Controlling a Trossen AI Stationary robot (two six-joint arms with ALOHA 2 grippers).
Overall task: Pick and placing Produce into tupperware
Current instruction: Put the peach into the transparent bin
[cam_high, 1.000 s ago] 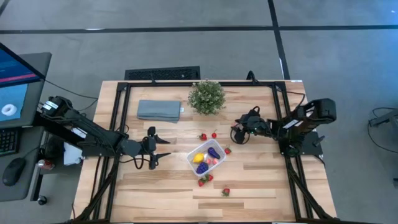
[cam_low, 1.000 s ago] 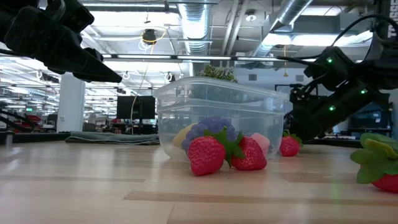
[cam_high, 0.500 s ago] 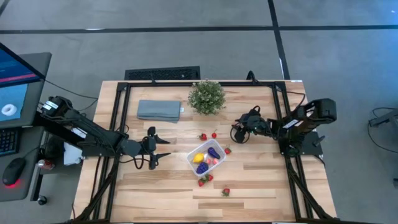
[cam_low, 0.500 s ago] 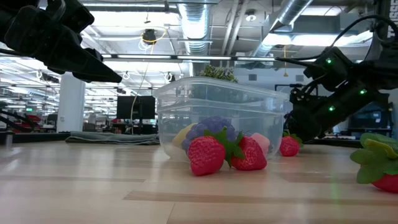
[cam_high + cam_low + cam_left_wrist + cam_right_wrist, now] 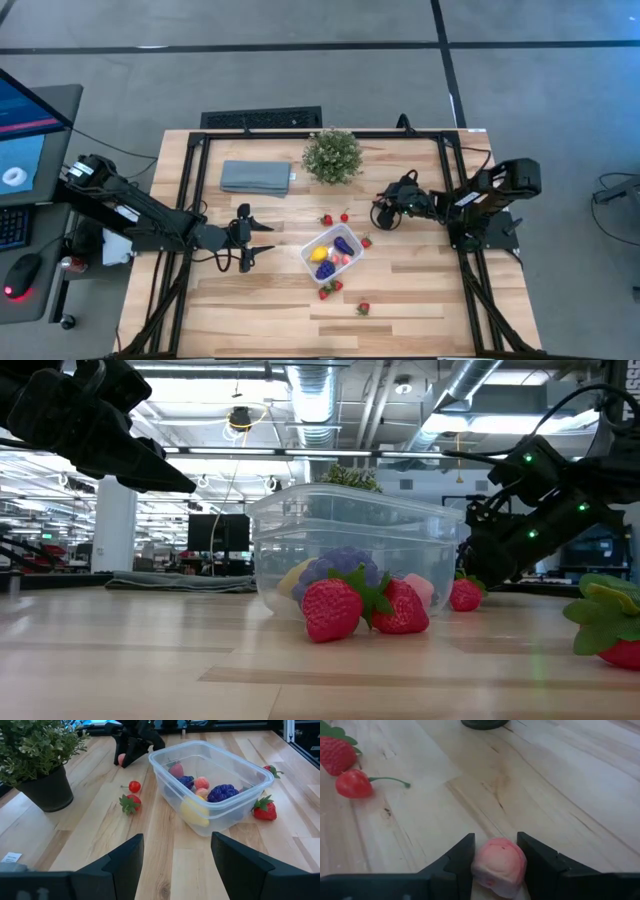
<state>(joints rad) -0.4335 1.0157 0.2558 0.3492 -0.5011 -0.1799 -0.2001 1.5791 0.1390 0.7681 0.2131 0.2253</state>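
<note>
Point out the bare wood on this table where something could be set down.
Bare wood: the near left corner, and the strip between the cloth and the left end effector. Crowded: around the tupperware, ringed by strawberries and a cherry.

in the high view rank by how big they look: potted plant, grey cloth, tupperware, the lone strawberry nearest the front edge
1. Grey cloth and potted plant: too alike in spread to rank apart.
2. Tupperware: a little smaller than either.
3. Lone strawberry: by far the smallest.

Clear tupperware (image 5: 350, 530) of produce, two strawberries (image 5: 332, 608) touching its near wall.
</note>
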